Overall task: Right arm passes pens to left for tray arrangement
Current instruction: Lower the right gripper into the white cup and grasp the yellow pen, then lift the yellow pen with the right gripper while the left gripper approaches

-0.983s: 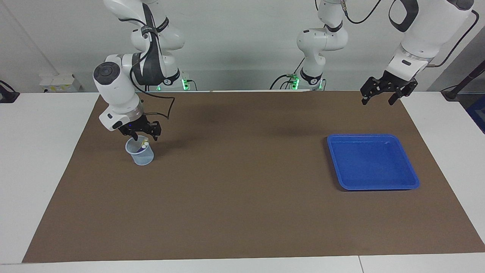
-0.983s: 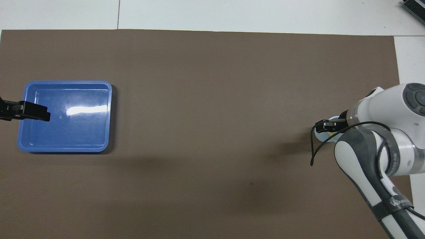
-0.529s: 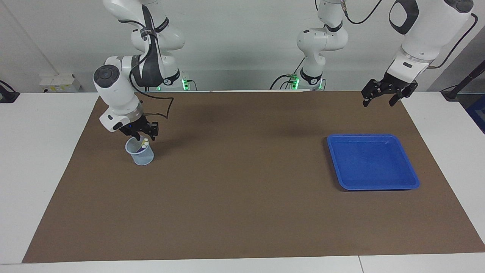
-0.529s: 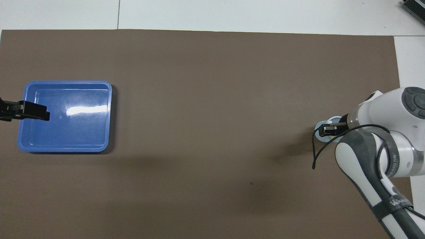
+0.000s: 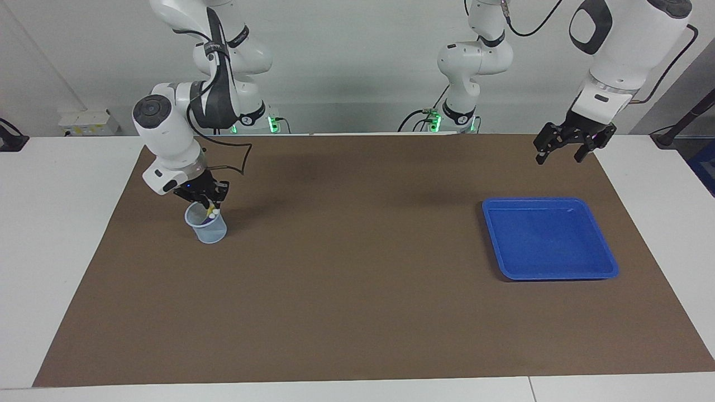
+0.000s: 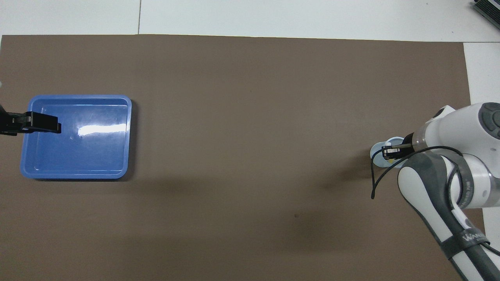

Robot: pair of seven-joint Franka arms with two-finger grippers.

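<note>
My right gripper is at the mouth of a small translucent cup at the right arm's end of the mat. The pens stand in the cup; I see a yellow one and pale cap ends just under the gripper. In the overhead view the right gripper covers most of the cup. The blue tray lies empty at the left arm's end. My left gripper is open and empty, raised over the tray.
A brown mat covers most of the white table. A loose black cable hangs from the right arm's wrist near the cup.
My right gripper has come down onto the cup's mouth and looks narrower than before. My left gripper has shifted slightly and stays open.
</note>
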